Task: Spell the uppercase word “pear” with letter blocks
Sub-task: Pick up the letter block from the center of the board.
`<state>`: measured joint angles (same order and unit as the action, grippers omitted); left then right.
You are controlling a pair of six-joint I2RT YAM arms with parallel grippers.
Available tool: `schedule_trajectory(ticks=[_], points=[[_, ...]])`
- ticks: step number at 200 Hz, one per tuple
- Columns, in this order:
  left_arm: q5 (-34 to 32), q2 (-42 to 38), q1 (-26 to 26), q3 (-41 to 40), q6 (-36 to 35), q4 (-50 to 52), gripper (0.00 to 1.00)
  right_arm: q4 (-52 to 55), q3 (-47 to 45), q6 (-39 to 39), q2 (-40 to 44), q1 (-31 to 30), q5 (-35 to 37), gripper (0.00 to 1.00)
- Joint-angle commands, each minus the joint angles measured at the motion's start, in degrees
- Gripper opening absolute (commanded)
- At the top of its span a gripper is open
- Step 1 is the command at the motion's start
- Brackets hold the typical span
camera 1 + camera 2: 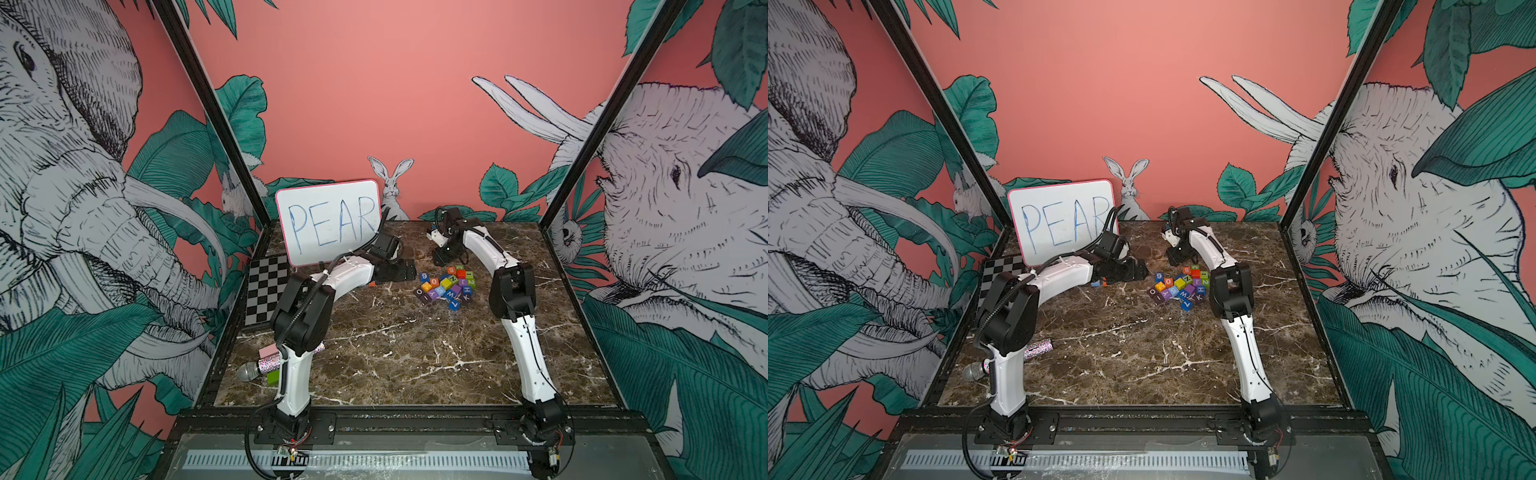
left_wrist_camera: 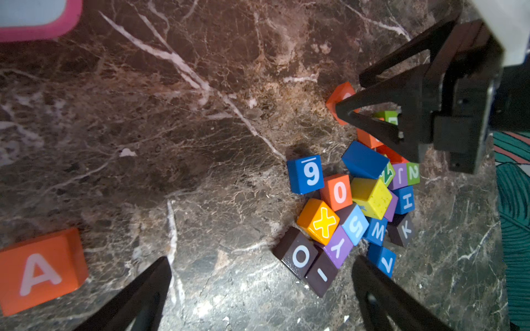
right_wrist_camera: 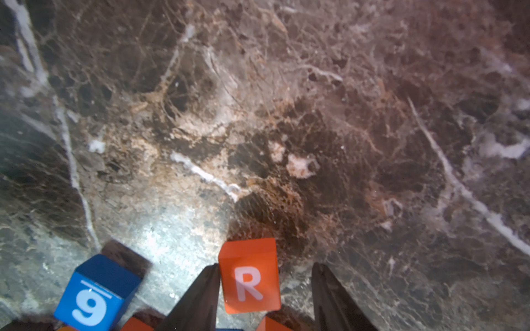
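Red-orange R block (image 3: 249,280) sits letter-up on the marble table (image 3: 286,114), at the edge of the block pile (image 2: 344,206). The right gripper (image 3: 265,266) straddles it. One finger touches a side face and the other stands just off the opposite face, so the fingers are apart, not clamped; judged a pick in preparation. Orange A block (image 2: 43,272) lies well apart from the pile, presumably set out for the word. Left gripper (image 2: 261,286) is spread wide over bare table, holding nothing.

The left arm (image 1: 293,382) and right arm (image 1: 528,357) are glossy white shells between bulky black joint housings. A ribbed black cable (image 1: 248,436) follows the left, a thin black wire (image 1: 539,361) the right. The left gripper (image 2: 263,258) has black tapered fingers (image 2: 364,275).
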<state>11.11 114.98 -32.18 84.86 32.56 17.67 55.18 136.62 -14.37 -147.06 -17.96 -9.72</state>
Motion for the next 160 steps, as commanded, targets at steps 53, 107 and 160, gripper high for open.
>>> schedule_trajectory(ticks=[53,107,160], points=[[-0.3,-2.5,0.3,0.1,0.4,0.8,0.99,3.2,1.9,0.7,-1.5,0.1,-1.6,0.48],[-0.3,-2.6,0.3,0.1,0.5,0.8,0.99,3.0,2.2,0.9,-1.5,0.1,-2.1,0.43],[-0.3,-2.5,0.3,0.1,0.4,0.8,0.99,3.0,2.2,0.9,-1.3,0.1,-2.2,0.39]])
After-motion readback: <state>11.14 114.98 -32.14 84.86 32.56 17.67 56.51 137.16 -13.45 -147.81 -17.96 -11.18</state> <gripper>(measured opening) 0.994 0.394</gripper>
